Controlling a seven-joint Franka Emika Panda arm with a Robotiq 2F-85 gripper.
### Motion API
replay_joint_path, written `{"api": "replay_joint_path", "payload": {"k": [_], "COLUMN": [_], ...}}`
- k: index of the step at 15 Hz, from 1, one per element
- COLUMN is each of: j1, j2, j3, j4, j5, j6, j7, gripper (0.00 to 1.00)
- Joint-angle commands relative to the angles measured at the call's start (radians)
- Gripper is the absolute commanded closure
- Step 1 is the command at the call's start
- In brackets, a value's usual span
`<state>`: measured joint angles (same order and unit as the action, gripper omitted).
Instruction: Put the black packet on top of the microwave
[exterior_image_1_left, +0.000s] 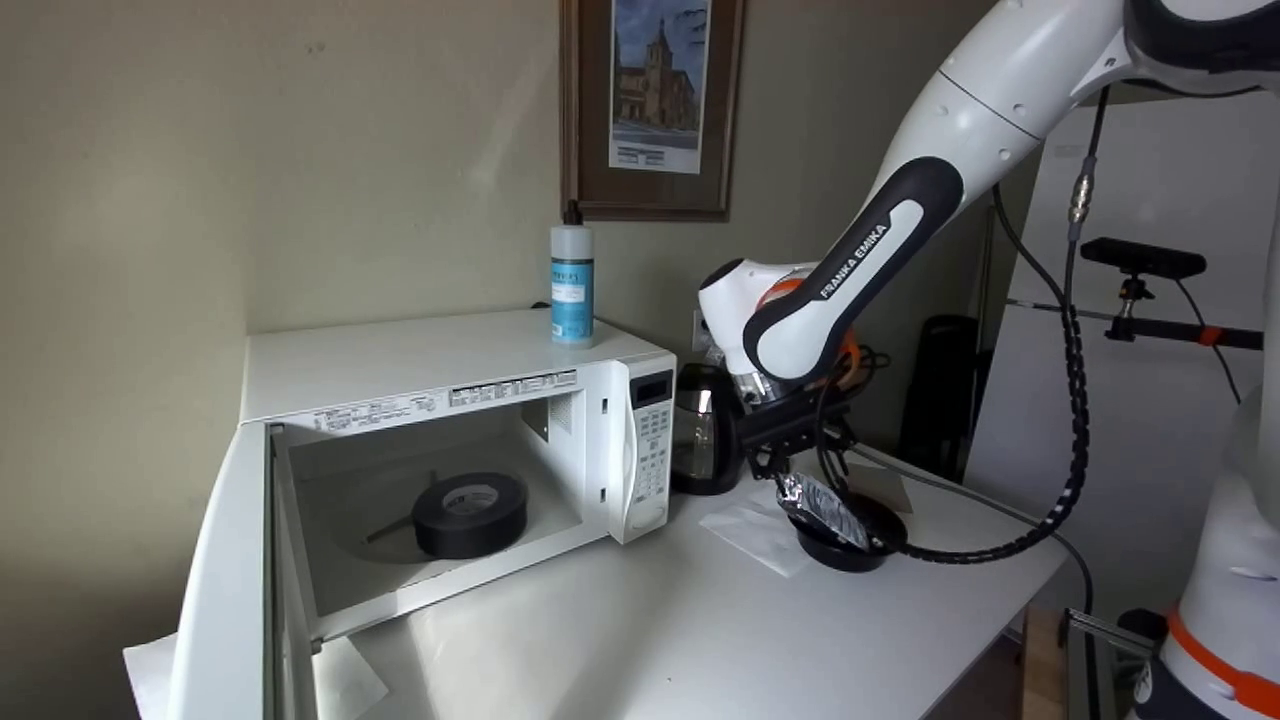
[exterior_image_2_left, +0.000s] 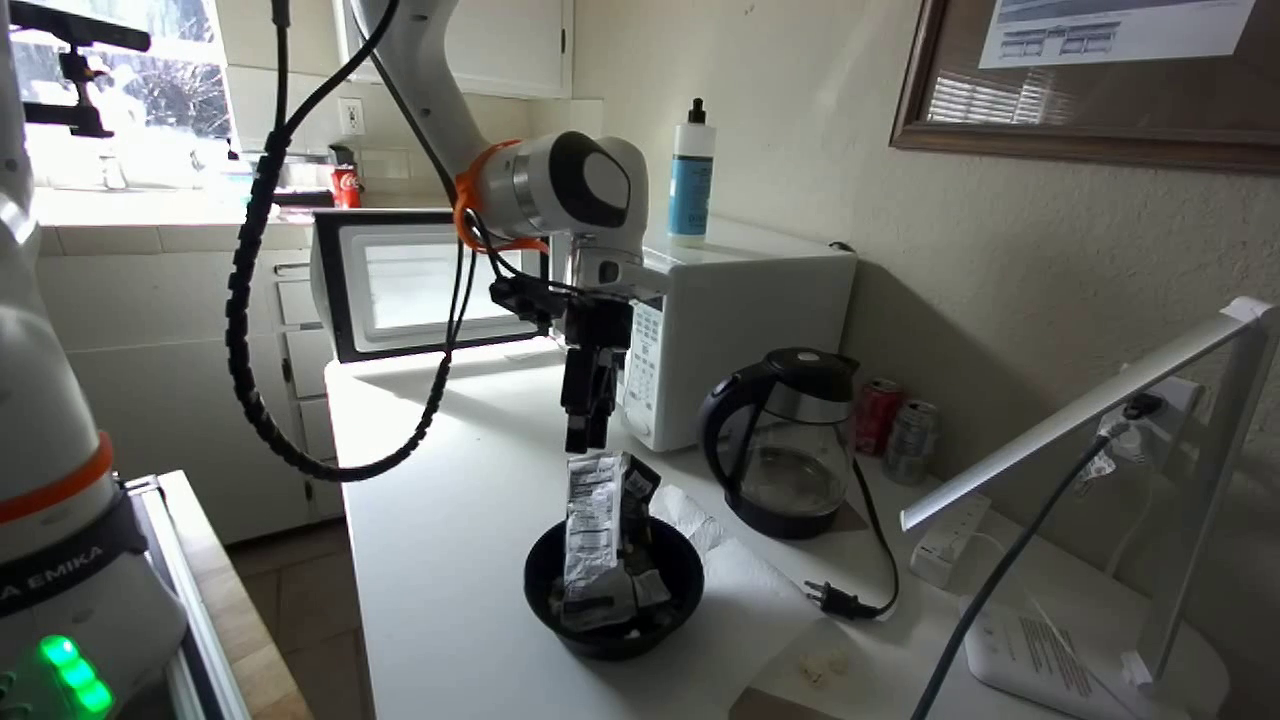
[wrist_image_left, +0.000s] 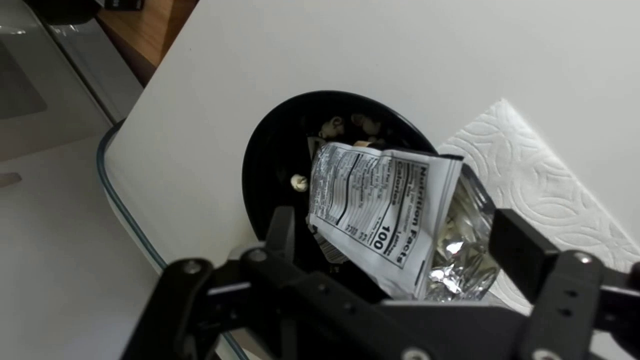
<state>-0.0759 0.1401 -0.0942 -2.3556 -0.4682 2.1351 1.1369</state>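
The black packet (exterior_image_1_left: 825, 508) is crinkly, with a silvery white label side and darker sides. It stands tilted in a round black bowl (exterior_image_2_left: 545, 590) and sticks up past the rim; it also shows in an exterior view (exterior_image_2_left: 597, 535) and in the wrist view (wrist_image_left: 370, 200), where its top is open. My gripper (exterior_image_2_left: 588, 440) is open just above the packet. In the wrist view, the gripper's fingers (wrist_image_left: 394, 222) are wide apart on either side of the packet. The white microwave (exterior_image_1_left: 400, 365) has its door open; its side shows in an exterior view (exterior_image_2_left: 760, 320).
A blue-labelled bottle (exterior_image_1_left: 572, 285) stands on the microwave's top. A black roll of tape (exterior_image_1_left: 470, 515) lies inside it. A kettle (exterior_image_2_left: 790, 450) stands between bowl and wall. A paper towel (wrist_image_left: 540, 200) lies beside the bowl. A lamp (exterior_image_2_left: 1090, 410) and cans (exterior_image_2_left: 910, 440) are near the wall.
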Motion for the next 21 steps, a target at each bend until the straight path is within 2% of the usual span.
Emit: {"api": "replay_joint_path", "payload": {"k": [1,9,10,12,14,19,21], "j1": [0.027,0.049,0.053,0.062,0.07,0.086,0.089], "j2": [0.047,0.113,0.124,0.141,0.151,0.143,0.127], "j3": [-0.008,-0.006,-0.006,-0.01,-0.016,-0.028,-0.026], "j4": [0.019,0.054,0.062,0.076,0.086,0.091,0.085], "j5": [-0.033,-0.011,-0.01,-0.017,-0.026,-0.034,-0.023], "j6": [0.023,0.056,0.05,0.04,0.027,0.006,-0.019], "j7": [0.017,-0.08,-0.091,-0.104,-0.105,-0.097,-0.105], "gripper": [0.0,0.0,0.08,0.34,0.51,0.89,1.0]}}
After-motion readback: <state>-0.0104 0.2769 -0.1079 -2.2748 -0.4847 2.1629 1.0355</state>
